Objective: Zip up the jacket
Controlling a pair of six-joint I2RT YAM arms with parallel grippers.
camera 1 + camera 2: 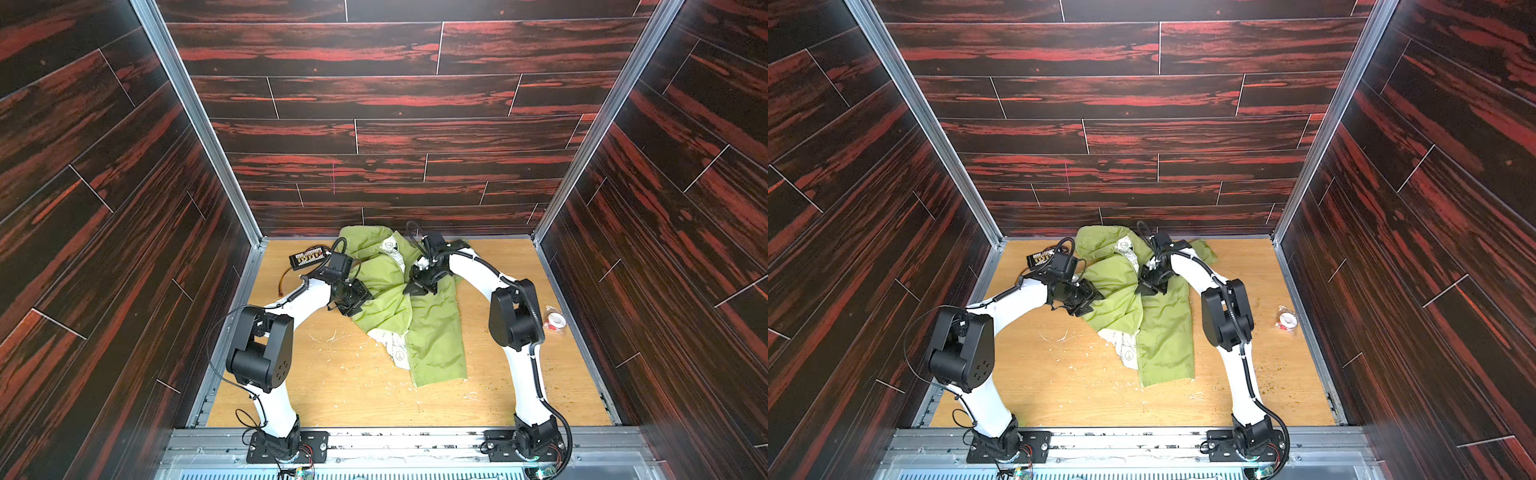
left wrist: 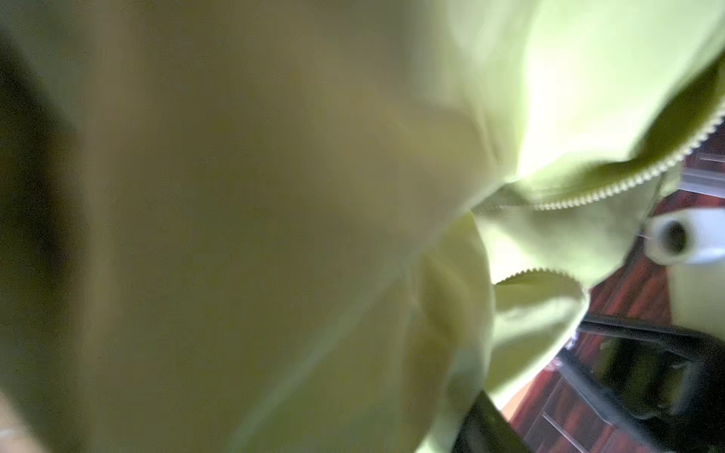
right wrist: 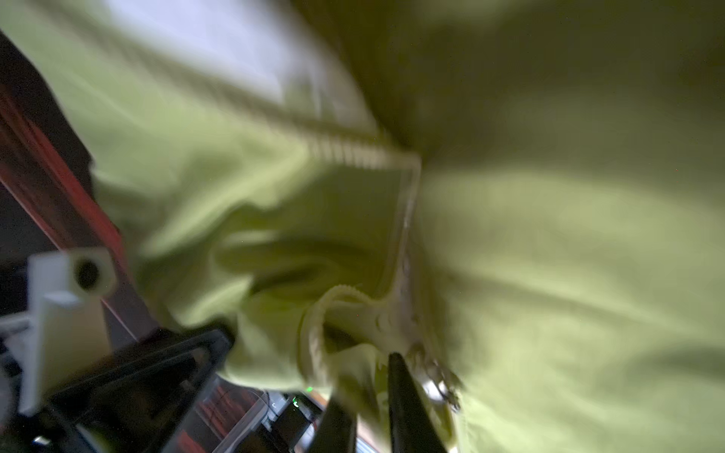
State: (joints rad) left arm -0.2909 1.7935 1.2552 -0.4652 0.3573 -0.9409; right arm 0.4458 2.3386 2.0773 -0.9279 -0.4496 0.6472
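On the table (image 1: 332, 395) in both top views the jacket (image 1: 432, 332) lies crumpled and open-fronted between the arms, with white lining showing at hem and collar. The left gripper (image 1: 355, 301) is at its left edge and the right gripper (image 1: 420, 287) on its middle (a connector board (image 1: 309, 257) and tape roll (image 1: 555, 321) lie apart). Left wrist view: blurred jacket (image 2: 274, 235) cloth hides most of the view, so that gripper's opening cannot be told. Right wrist view: two dark fingers (image 3: 408, 404) stand slightly apart, cloth between; whether they pinch it cannot be told.
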